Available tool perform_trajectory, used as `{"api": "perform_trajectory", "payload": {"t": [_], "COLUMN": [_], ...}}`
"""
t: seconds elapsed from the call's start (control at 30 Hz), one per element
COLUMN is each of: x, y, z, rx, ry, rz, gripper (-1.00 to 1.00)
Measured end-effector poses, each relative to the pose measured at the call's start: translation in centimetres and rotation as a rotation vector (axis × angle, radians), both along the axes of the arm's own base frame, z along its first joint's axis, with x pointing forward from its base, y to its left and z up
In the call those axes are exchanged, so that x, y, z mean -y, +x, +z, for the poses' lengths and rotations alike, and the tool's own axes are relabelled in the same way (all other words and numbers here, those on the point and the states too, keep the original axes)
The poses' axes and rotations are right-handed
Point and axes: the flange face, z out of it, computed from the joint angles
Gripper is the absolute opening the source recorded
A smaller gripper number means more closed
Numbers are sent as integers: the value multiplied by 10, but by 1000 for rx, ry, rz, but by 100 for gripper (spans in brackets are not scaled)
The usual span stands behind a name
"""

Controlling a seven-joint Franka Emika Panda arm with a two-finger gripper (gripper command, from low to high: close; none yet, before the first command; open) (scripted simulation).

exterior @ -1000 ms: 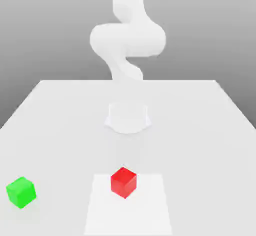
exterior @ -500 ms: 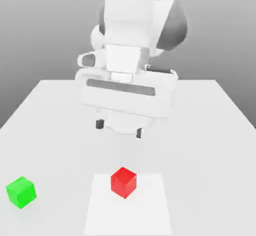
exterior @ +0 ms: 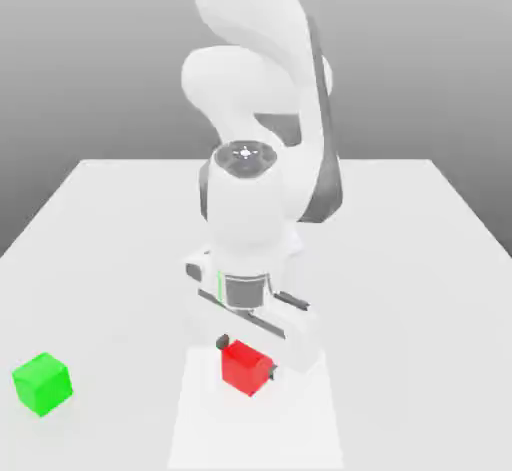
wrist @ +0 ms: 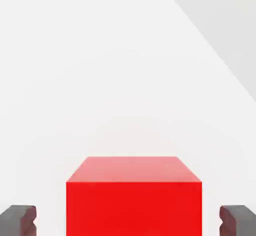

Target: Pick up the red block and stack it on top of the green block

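Observation:
The red block (exterior: 246, 370) rests on the white table near its front middle. My gripper (exterior: 247, 357) has come straight down over it, with one dark fingertip on each side. In the hand view the red block (wrist: 134, 200) lies between the two fingers (wrist: 19, 220), and a gap shows on both sides, so the gripper (wrist: 129, 221) is open around it. The green block (exterior: 42, 383) sits alone at the exterior view's front left, well apart from the hand.
A paler square patch (exterior: 255, 429) on the table (exterior: 400, 259) lies under the red block. The arm's white body (exterior: 250, 209) towers over the table's middle, behind the red block.
The hand has dropped from above the table's middle down onto the red block, and its fingers now flank the block. Neither block has moved.

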Motion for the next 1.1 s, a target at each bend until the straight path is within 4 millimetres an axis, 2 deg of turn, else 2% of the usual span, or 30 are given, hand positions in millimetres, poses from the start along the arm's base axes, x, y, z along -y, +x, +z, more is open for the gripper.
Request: {"api": "perform_trajectory", "payload": {"t": [0.17,0.5,0.53,0.67,0.73,0.83,0.9,1.0,1.03,1.1], "x": [0,-1,9,111,171,254,268,272,272,272], "y": [0,0,6,29,30,19,19,20,19,19], "z": [-1,58,63,79,87,96,81,44,37,37], "rx": [1,1,1,5,6,2,0,-1,-1,-1], "ry": [0,-1,3,17,17,6,1,0,0,0], "rz": [0,3,-33,-348,-512,-734,-770,-778,-779,-779], "gripper": [-100,-100,-100,-100,-100,-100,-100,-100,100,100]}}
